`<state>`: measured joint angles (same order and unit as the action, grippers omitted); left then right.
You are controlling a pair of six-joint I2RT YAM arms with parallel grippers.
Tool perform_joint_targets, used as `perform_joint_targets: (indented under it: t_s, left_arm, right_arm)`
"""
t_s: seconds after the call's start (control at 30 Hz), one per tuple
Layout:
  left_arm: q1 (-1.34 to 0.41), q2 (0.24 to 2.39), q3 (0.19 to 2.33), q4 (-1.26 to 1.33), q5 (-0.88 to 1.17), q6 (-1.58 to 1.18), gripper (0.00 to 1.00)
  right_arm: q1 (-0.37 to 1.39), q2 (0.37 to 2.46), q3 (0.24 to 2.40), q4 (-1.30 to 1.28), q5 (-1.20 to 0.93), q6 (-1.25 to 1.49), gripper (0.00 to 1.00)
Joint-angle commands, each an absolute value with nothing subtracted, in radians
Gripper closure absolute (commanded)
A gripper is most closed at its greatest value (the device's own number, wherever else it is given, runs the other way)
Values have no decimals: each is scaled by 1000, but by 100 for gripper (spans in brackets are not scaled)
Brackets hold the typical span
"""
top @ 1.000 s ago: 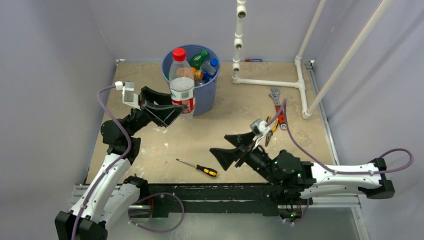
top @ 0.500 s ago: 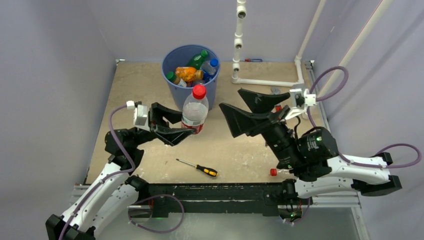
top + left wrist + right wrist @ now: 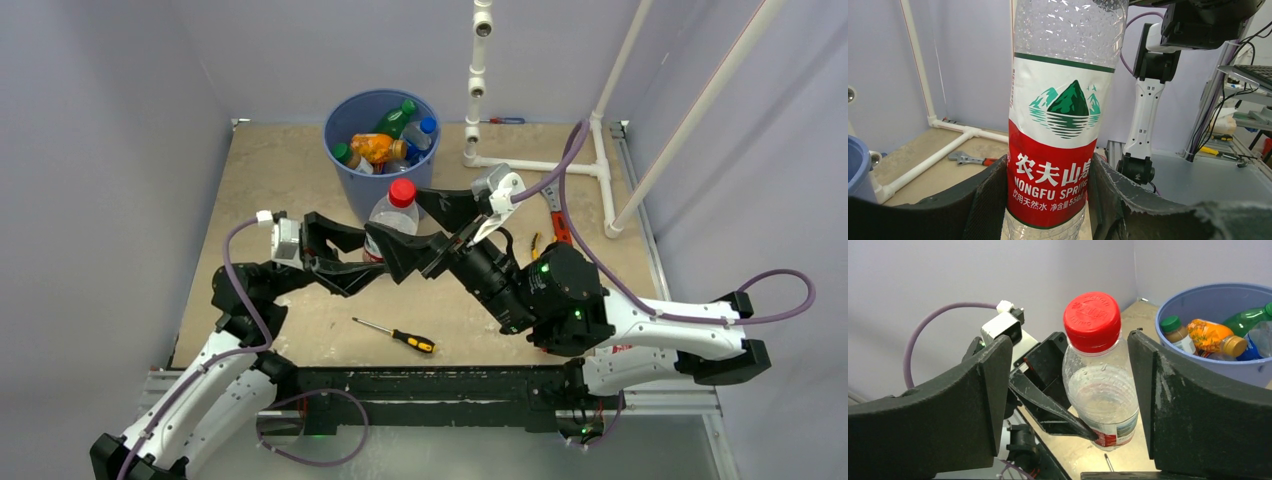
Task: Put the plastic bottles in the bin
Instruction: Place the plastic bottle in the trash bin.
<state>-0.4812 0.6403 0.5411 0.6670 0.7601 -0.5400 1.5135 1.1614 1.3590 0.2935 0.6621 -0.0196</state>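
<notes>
Bottle (image 3: 392,212) partly behind right tool (image 3: 402,230)

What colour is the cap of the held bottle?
Red. The cap of the bottle shows best in the right wrist view.

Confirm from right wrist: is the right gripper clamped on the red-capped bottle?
No, the right gripper straddles the red-capped bottle with its jaws open, clear gaps beside the cap.

Red-capped, red-white-labelled bottle (image 3: 1058,125) (green peak motif, seemingly)
</notes>
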Motion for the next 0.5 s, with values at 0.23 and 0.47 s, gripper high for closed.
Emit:
perform_joint_targets:
  t_s: [0.23,0.47]
  left_arm:
    - [-501,608,543,657,743,-490,83]
    - [-514,595,549,627,737,-469,83]
  right_arm:
    - [1505,1176,1406,368,717,-78,25]
    - [1480,1209,1493,273,669,-19,43]
